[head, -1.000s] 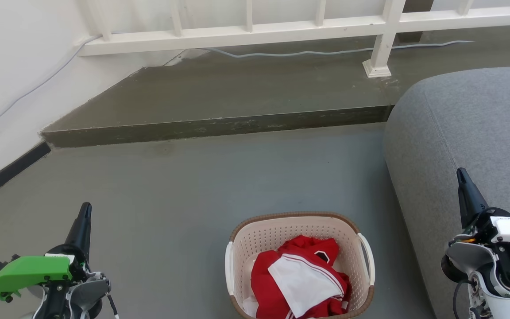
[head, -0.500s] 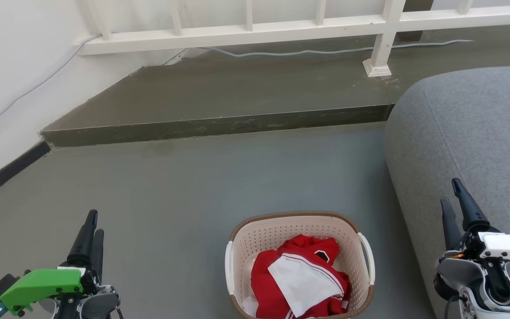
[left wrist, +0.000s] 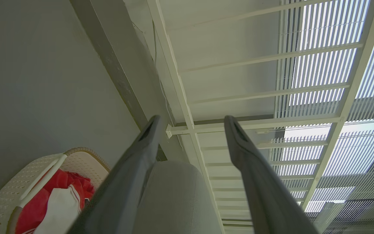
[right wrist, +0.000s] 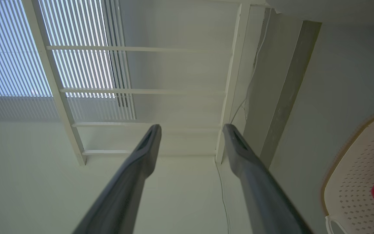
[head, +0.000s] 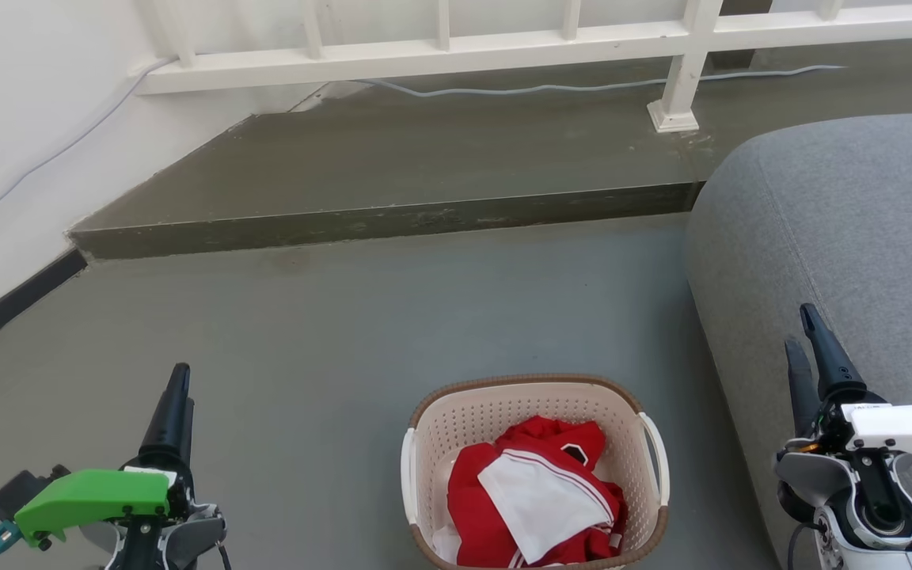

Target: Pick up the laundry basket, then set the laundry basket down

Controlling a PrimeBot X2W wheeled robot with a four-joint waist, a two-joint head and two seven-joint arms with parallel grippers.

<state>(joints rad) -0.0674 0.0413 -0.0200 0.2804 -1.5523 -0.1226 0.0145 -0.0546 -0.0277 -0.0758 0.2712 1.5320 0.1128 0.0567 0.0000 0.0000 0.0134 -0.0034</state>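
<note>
Finding the laundry basket (head: 464, 419) sitting on the grey floor (head: 329, 332), just beside the grey sofa (head: 844, 222), carrying red and white clothes (head: 535, 499). Hovering well apart on either side: left end effector (head: 183, 386) and right end effector (head: 798, 326), both empty, fingers spread. Judging the reach as pending: bringing both inward together, catching one white handle (head: 407, 475) each, lifting level. Reading the finger gaps plainly in the wrist views, edge-on in the head view; taking both handles at once from the head view.
</note>
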